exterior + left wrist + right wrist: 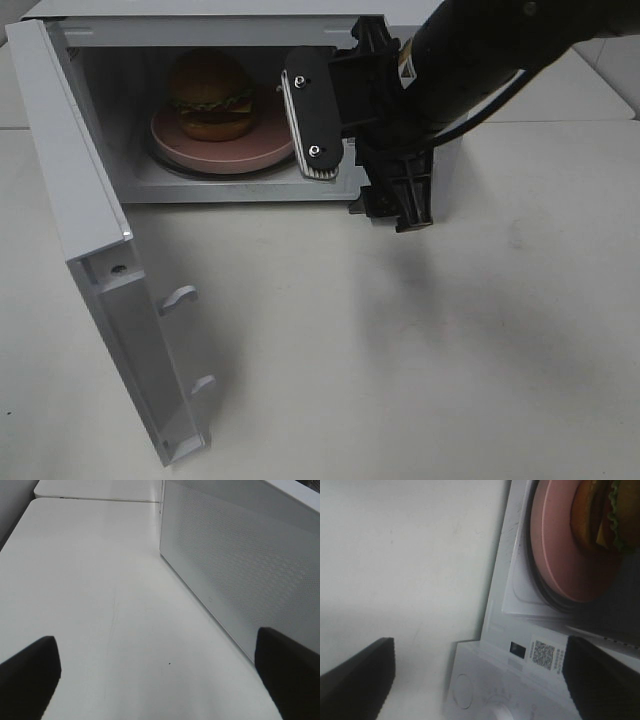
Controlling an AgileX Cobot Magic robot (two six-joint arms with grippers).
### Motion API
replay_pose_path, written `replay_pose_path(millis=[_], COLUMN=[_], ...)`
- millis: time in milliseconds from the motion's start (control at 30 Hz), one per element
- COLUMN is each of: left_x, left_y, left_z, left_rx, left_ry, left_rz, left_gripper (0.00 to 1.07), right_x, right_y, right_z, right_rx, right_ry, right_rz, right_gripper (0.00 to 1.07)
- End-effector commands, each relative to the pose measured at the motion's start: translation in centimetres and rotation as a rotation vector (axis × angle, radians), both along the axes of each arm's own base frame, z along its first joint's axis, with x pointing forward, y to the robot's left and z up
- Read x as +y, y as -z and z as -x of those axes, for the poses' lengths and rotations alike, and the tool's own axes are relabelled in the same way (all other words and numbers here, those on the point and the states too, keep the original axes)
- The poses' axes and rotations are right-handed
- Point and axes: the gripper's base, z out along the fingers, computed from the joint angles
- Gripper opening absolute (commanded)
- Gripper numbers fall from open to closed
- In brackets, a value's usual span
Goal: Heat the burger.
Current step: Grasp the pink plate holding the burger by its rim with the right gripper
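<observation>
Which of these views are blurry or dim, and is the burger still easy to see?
Exterior high: sharp, but the burger sits dim inside the shaded microwave. Right wrist: burger and pink plate soft, right fingers blurred dark. Left wrist: evenly lit, no glare, left fingers likewise blurred.

Left claw (160, 680) gapes wide; right claw (355, 160) gapes wide, tilted sideways

No words were legible; a QR code sticker (543, 654) sat on the microwave (492, 622) front, near its dial (496, 709).
</observation>
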Motion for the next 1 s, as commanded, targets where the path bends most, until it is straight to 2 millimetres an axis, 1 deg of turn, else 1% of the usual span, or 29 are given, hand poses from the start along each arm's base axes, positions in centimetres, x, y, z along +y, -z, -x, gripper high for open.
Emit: replay_pose_path(millis=[33, 67, 100, 167, 233, 267, 333, 367, 467, 533, 567, 667, 700, 767, 867, 933, 967, 1000], left_x=[-0.1, -0.1, -0.1, -0.1, -0.1, -0.1, -0.1, -0.1, -0.1, -0.1, -0.1, -0.1, -0.1, -0.1, -0.1, -0.1, -0.1, -0.1], left_y=[0.0, 0.0, 0.0, 0.0, 0.0, 0.0, 0.0, 0.0, 0.0, 0.0, 0.0, 0.0, 0.0, 0.0, 0.0, 0.0, 0.0, 0.0], left_z=[0.3, 0.3, 0.3, 0.3, 0.3, 0.3, 0.3, 0.3, 0.3, 0.3, 0.3, 0.3, 0.3, 0.3, 0.3, 0.3, 0.3, 0.3], left_rx=[-0.026, -0.026, -0.026, -0.026, -0.026, -0.026, -0.026, -0.026, -0.026, -0.026, -0.026, -0.026, -0.026, -0.026, -0.026, -0.026, -0.026, -0.026], left_ry=[-0.001, -0.001, -0.001, -0.001, -0.001, -0.001, -0.001, -0.001, -0.001, -0.001, -0.001, -0.001, -0.001, -0.001, -0.001, -0.001, -0.001, -0.001], left_rz=[0.009, 0.009, 0.009, 0.009, 0.009, 0.009, 0.009, 0.009, 0.009, 0.009, 0.009, 0.009, 0.009, 0.009, 0.009, 0.009, 0.009, 0.009], left_gripper=[0.98, 0.98, 0.98, 0.98, 0.98, 0.98, 0.98, 0.98, 0.98, 0.98, 0.98, 0.98, 0.98, 0.98, 0.98, 0.98, 0.98, 0.98], right_x=[1.2, 1.7, 1.7, 2.4, 2.6, 3.0, 3.2, 3.7, 3.9, 4.5, 4.5, 5.3, 5.3, 5.9, 6.0, 6.5, 6.5, 6.8], right_y=[0.2, 0.4, 0.4, 0.8, 1.0, 1.3, 1.4, 1.7, 1.7, 2.3, 2.3, 3.6, 3.6, 4.3, 4.6, 5.1, 5.1, 5.6], right_z=[-1.2, -1.8, -1.8, -2.6, -2.9, -3.5, -3.7, -4.3, -4.6, -5.3, -5.3, -6.4, -6.4, -7.0, -7.2, -7.9, -7.9, -8.3], right_rx=[-0.032, -0.040, -0.040, -0.044, -0.043, -0.044, -0.043, -0.041, -0.043, -0.033, -0.033, -0.013, -0.013, -0.008, -0.005, -0.007, -0.007, -0.002], right_ry=[-0.017, -0.021, -0.021, -0.023, -0.023, -0.023, -0.022, -0.015, -0.013, -0.002, -0.002, 0.015, 0.015, 0.021, 0.021, 0.021, 0.021, 0.023], right_rz=[-0.025, -0.031, -0.031, -0.036, -0.036, -0.037, -0.038, -0.045, -0.049, -0.058, -0.058, -0.067, -0.067, -0.074, -0.072, -0.073, -0.073, -0.069], right_gripper=[0.87, 0.87, 0.87, 0.86, 0.86, 0.86, 0.86, 0.86, 0.86, 0.86, 0.86, 0.86, 0.86, 0.86, 0.86, 0.86, 0.86, 0.86])
